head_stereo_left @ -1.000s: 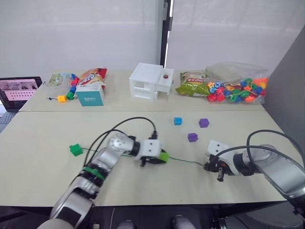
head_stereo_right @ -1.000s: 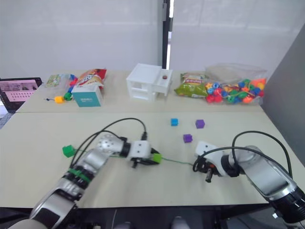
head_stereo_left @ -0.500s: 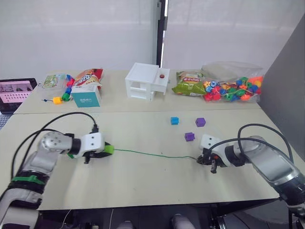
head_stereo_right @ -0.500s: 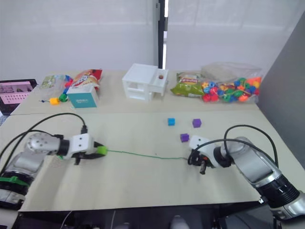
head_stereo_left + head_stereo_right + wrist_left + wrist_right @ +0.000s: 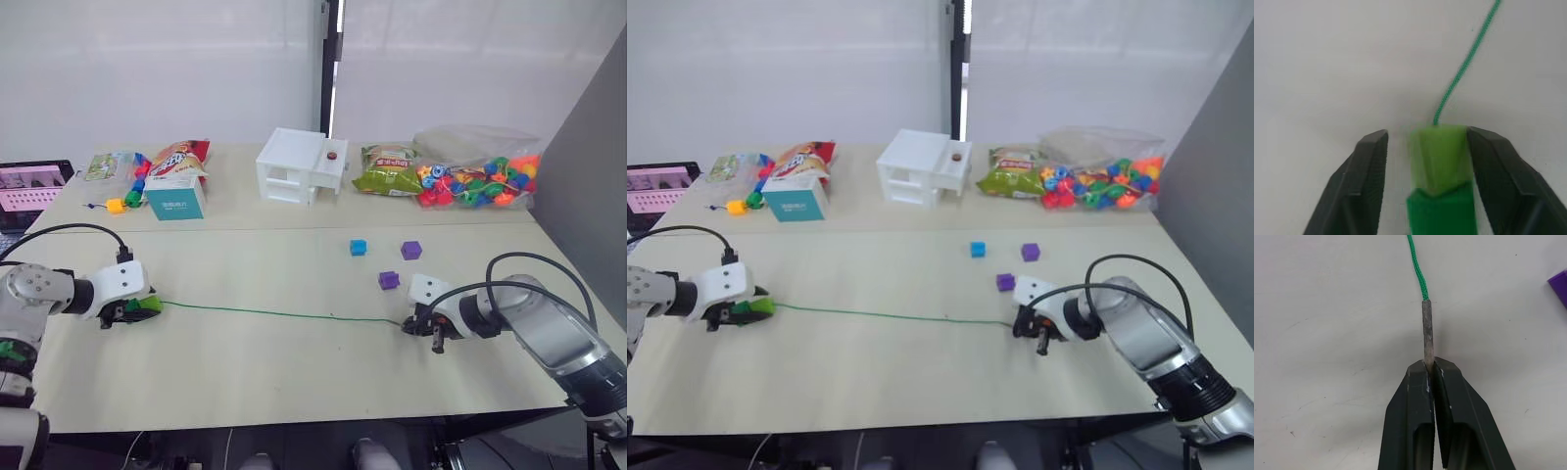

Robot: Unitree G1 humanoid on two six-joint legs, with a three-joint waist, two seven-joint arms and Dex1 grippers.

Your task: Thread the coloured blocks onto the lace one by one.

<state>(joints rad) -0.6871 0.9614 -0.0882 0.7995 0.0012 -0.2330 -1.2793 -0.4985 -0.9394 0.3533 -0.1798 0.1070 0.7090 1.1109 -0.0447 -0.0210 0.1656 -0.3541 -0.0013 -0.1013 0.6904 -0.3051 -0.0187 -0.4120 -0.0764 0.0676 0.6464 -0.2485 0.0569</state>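
At the surface's right, right claw pinched on the lace's brown tip; at left, left claw parted around light green wedge.

My left hand has two matte black, wedge-shaped fingers behind a white boxy wrist block. My right hand has the same black fingers, scuffed white at the tips. Both forearms are rounded silver-grey shells, each with a looping black cable.
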